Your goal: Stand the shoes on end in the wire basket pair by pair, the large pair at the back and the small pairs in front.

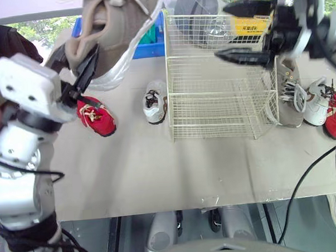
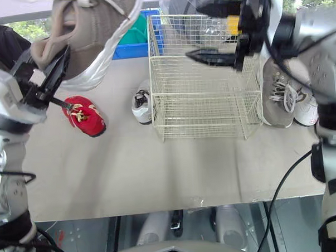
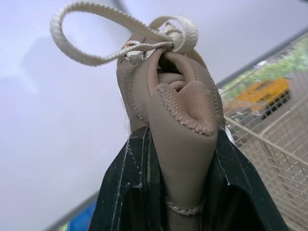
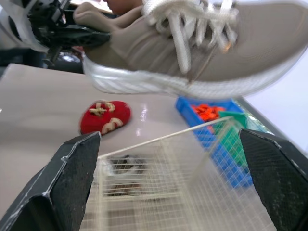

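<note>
Plainly, the big shoe (image 1: 117, 39) is the worry: it hangs high in the upper left of the frame, off the table (image 1: 159, 171), and my left claw (image 3: 179, 134) is clamped on nothing more than its heel collar. With so little pinched and the whole sole swinging beyond the grip, I judge it could pivot between my fingers or slip out as I carry it across. It would then drop near the red shoe (image 1: 97, 118) or the small white shoe (image 1: 154, 101), which lies just beside the basket (image 1: 169, 75). The loose lace loop could catch on the wire, and the long toe could strike the near rim if I come in low, tipping or shoving the basket. My right claw (image 1: 222, 32) hangs spread wide and empty above the basket in the upper right, so the two arms may collide there. The mate (image 1: 289, 93) lies against the basket's right side.
</note>
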Controlling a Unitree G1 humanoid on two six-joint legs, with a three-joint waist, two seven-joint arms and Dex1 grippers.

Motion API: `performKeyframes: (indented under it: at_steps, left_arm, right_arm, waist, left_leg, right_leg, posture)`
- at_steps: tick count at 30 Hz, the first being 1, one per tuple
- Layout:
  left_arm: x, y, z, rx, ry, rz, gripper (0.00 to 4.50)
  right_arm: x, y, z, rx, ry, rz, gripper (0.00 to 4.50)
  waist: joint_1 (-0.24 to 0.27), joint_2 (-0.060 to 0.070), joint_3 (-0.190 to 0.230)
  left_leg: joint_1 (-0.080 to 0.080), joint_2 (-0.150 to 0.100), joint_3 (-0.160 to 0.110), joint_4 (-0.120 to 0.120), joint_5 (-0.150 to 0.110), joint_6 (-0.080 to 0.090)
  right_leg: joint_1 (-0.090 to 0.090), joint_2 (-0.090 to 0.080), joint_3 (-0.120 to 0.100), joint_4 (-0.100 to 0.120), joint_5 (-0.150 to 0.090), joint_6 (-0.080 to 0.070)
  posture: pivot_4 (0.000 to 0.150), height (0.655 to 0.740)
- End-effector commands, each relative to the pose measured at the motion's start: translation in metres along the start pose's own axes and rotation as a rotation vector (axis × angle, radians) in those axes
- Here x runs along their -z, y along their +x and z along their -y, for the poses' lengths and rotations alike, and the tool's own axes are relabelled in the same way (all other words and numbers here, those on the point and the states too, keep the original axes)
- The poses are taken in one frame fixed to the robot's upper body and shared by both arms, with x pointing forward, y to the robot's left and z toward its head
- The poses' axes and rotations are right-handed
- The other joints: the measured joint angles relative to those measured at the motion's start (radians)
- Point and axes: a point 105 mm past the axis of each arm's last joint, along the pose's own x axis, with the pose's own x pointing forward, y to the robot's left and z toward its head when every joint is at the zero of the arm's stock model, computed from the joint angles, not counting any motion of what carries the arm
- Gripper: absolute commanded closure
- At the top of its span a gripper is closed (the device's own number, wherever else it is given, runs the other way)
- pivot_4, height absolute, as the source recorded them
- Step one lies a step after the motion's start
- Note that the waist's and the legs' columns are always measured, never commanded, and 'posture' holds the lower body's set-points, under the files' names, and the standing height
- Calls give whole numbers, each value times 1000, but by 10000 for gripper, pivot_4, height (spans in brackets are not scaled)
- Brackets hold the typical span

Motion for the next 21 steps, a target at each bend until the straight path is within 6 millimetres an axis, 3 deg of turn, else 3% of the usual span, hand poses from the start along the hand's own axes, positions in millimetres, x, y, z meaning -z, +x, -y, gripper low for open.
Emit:
performKeyframes:
  at_steps: [1, 4, 9, 12, 16, 19, 21]
  left_arm:
    - [-20, 8, 3, 169, 89, 126, 37651]
    - [-20, 14, 10, 296, 137, 169, 37811]
    - [-22, 25, 18, 440, 250, 261, 37819]
    - [-25, 35, 23, 508, 323, 330, 37821]
    - [-26, 42, 27, 555, 395, 387, 37822]
    - [-28, 46, 25, 555, 458, 417, 37824]
    - [-28, 47, 23, 551, 492, 423, 37826]
  right_arm:
    - [-39, -9, 18, -58, -78, 34, 0]
    - [-51, -1, 29, -104, -142, -1, 0]
    - [-52, 20, 35, -197, -229, -144, 0]
    - [-34, 39, 32, -269, -227, -310, 0]
    - [-19, 56, 26, -326, -189, -430, 0]
    - [1, 56, 28, -347, -227, -569, 8015]
    - [5, 54, 28, -355, -239, -595, 17037]
  waist:
    - [-1, 1, 1]
    - [-2, 1, 1]
    - [-13, 2, 2]
    - [-21, 2, 2]
    - [-26, 3, 2]
    - [-25, 3, 2]
    - [-25, 3, 2]
  left_leg:
    - [0, 0, 0, 0, 1, -1]
    - [-1, 0, 1, -2, 2, -4]
    - [-3, 0, 4, -3, 3, -5]
    - [-14, 0, 6, 0, 3, -6]
    - [-15, 0, 8, 1, 3, -6]
    - [-15, 0, 8, 1, 3, -6]
    - [-15, 0, 8, 1, 3, -6]
  right_leg:
    - [0, 0, 0, 0, 0, 1]
    - [-2, 0, 0, 0, 0, 2]
    - [-5, 1, 0, 1, 2, 5]
    - [-15, 1, 0, 3, 3, 7]
    - [-15, 1, 0, 3, 3, 7]
    - [-15, 1, 0, 3, 3, 7]
    - [-15, 1, 0, 3, 3, 7]
  posture:
    - [1500, 7400]
    - [1500, 7400]
    - [1500, 7400]
    - [1500, 7400]
    - [1500, 7400]
    - [1500, 7400]
    - [1500, 7400]
